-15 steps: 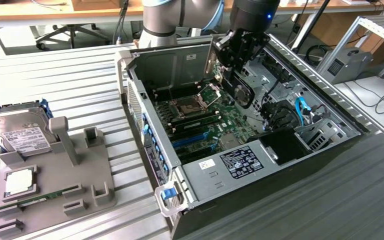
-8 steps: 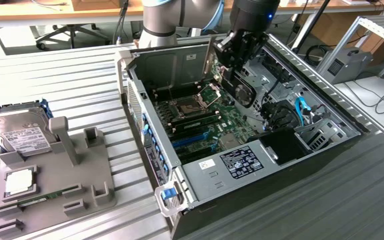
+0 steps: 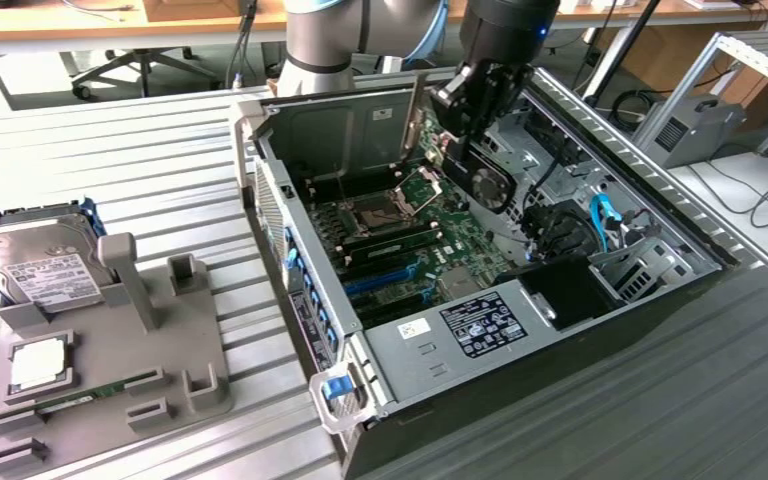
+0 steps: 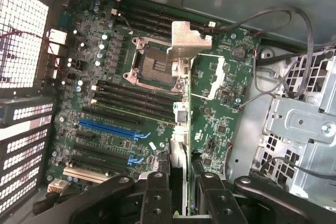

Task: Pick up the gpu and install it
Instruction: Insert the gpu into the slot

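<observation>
Slatted metal worktop (image 3: 131, 160) carried open computer case (image 3: 271, 215) and grey parts holder (image 3: 117, 390). End effector (image 3: 468, 130) hung inside case opening, pinching gpu (image 3: 484, 180) by upper edge. Gpu stood on edge over motherboard (image 3: 404, 245), black fan cooler showing on near face. Wrist view: card seen edge-on between fingers (image 4: 157, 198), above expansion slots; contact with slot could not be told. Hard drive (image 3: 31, 265) lay at holder's far end.

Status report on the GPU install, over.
Gripper shut on gpu, held over the motherboard. Not seated. Expansion slots bare; cables lie aside by drive cage.
</observation>
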Motion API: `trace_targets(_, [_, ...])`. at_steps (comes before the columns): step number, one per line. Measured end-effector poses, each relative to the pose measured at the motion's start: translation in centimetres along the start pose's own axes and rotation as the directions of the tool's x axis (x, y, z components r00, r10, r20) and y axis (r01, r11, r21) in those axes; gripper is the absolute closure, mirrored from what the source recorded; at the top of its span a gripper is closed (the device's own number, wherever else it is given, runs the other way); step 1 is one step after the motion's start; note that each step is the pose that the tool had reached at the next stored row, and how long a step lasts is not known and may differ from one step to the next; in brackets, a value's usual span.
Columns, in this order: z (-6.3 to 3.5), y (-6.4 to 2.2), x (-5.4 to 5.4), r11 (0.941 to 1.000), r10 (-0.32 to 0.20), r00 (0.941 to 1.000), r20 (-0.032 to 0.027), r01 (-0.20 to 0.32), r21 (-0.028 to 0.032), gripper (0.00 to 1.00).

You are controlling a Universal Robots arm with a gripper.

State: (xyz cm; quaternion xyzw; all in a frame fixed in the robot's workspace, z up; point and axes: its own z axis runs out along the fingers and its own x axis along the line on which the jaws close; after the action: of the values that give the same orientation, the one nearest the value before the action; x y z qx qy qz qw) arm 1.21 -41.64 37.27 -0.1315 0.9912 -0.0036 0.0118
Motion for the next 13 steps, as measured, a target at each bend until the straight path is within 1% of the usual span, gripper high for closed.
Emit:
trace_targets(7, [0.00, 0.00, 0.00, 0.9985, -0.055, 0.9985, 0.0006, 0.055, -0.0013, 0.74])
trace_targets(13, [0.00, 0.00, 0.00, 0.9947, -0.103, 0.9947, 0.0012, 0.103, -0.0023, 0.74])
